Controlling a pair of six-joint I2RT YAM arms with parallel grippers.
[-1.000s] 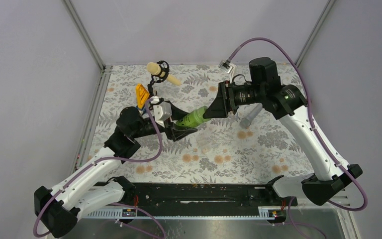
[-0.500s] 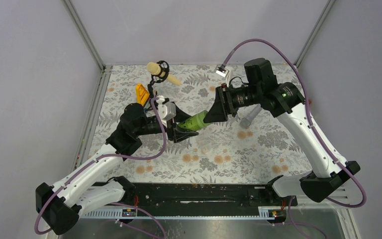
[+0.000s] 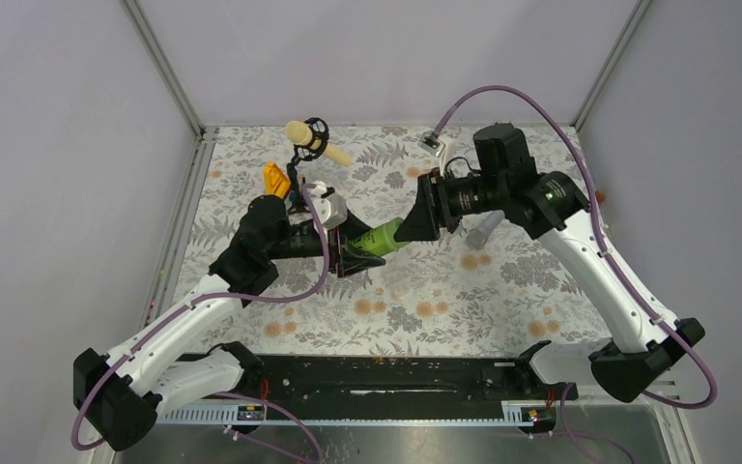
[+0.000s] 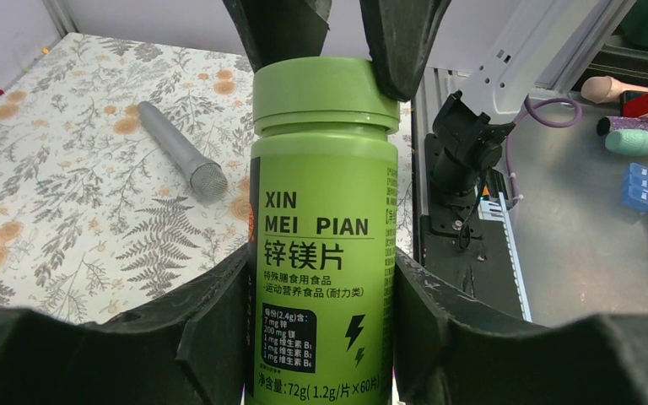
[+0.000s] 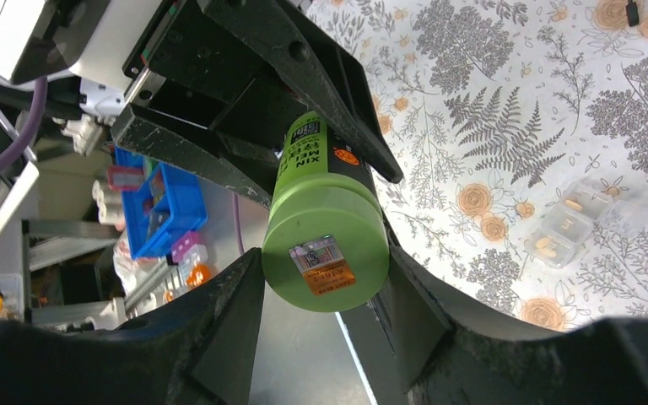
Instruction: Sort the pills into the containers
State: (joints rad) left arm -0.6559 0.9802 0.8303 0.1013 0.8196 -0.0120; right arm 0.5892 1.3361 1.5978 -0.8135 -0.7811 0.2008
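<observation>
Floral mat (image 3: pixel 425 290) — on it grey mic (image 4: pixel 181 152), clear containers (image 5: pixel 595 202) w/ pills (image 5: pixel 564 224).

The green bottle (image 3: pixel 379 237) is held over the middle of the mat, lying nearly on its side, with its screw cap on and turned toward the far right. The left gripper (image 3: pixel 359 251) clamps its labelled body, and the right gripper (image 3: pixel 404 228) clasps the cap. A small clear container (image 5: pixel 582 228) with several compartments sits on the mat, apart from the bottle. Pale orange pills (image 5: pixel 565 225) lie inside it.
</observation>
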